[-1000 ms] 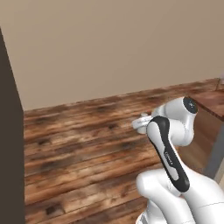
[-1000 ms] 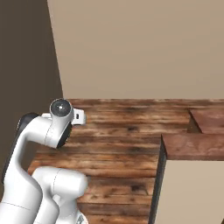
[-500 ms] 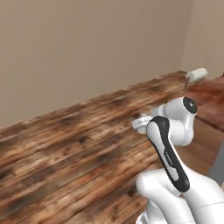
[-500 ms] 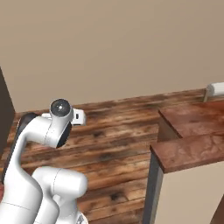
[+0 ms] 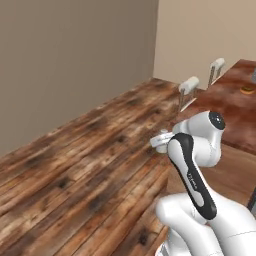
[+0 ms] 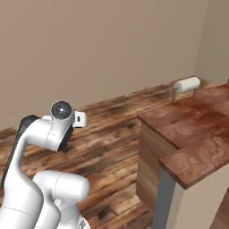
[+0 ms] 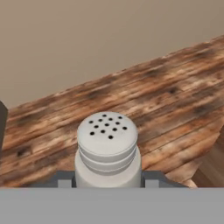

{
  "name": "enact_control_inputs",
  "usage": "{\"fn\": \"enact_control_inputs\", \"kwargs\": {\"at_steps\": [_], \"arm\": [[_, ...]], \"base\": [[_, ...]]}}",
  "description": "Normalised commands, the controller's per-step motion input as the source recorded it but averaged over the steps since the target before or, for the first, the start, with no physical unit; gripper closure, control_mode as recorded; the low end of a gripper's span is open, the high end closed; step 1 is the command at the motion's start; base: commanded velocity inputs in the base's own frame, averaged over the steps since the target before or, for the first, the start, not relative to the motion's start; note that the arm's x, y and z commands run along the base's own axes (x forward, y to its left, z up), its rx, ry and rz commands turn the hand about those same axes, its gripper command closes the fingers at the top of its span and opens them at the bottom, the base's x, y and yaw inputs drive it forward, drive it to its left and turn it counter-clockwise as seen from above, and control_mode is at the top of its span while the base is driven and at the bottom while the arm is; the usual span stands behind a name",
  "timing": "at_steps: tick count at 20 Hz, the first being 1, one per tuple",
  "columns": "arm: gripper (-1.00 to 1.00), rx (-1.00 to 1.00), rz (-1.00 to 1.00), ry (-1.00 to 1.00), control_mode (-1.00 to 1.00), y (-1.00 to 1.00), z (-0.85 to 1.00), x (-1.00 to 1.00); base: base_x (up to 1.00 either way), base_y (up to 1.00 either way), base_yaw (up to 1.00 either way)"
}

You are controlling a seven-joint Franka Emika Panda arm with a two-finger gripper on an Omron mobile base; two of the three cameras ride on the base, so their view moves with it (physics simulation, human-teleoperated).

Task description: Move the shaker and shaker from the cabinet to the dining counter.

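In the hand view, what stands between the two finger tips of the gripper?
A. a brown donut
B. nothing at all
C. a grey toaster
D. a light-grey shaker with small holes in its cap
D: the hand view shows the shaker, light grey with a rounded cap full of small dark holes, upright between the fingers of the gripper, over the wooden floor.

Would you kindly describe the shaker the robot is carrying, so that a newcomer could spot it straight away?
Start in the hand view from the brown plank floor below the plain beige wall. In front of it, at the bottom centre, stands the shaker, clamped between the dark fingers of the tool. It is a small light-grey cylinder whose rounded cap, dotted with dark holes, sets it apart.
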Motion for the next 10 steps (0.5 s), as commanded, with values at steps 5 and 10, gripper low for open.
{"fn": "enact_control_inputs", "kwargs": {"at_steps": [5,10], "arm": [[1.00,0.00,0.00,0.00,1.00,0.00,0.00,0.00],[1.00,0.00,0.00,0.00,1.00,0.00,0.00,0.00]], "base": [[0.54,0.41,-0.51],[0.47,0.55,-0.37]]}}
